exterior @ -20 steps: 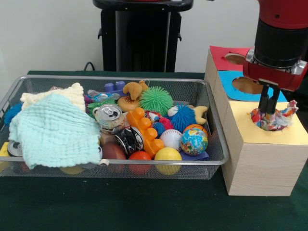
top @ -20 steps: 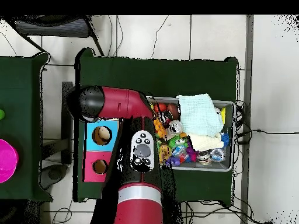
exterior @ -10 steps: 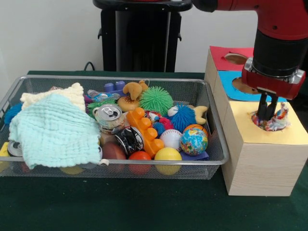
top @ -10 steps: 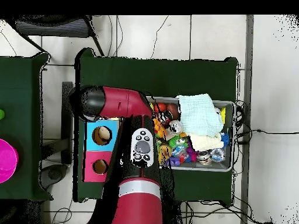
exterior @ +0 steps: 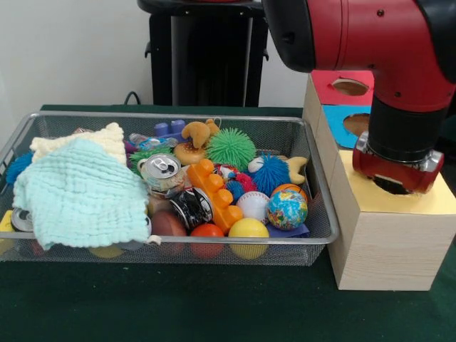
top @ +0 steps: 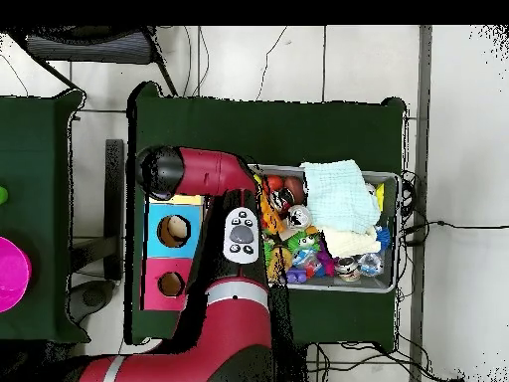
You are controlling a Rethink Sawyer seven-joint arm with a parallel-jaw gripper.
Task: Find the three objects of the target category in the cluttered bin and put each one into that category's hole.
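Note:
The wooden box has a yellow top nearest, then blue, then red, each with a hole. My gripper is sunk into the yellow hole, so only its red and silver wrist ring shows above the rim. No multicoloured cloth shows at the hole. The wire bin holds a mint cloth, a cream cloth, a drinks can, an orange toy brick, balls and spiky toys. In the overhead view the arm covers the yellow end of the box.
The open blue hole and red hole lie beside the arm. A globe ball, baseball and yellow ball crowd the bin's box-side corner. A second green table with a pink object stands apart.
The arm came down over the yellow hole. The multicoloured cloth, bunched at the hole's rim a second ago, sank lower and is now out of sight.

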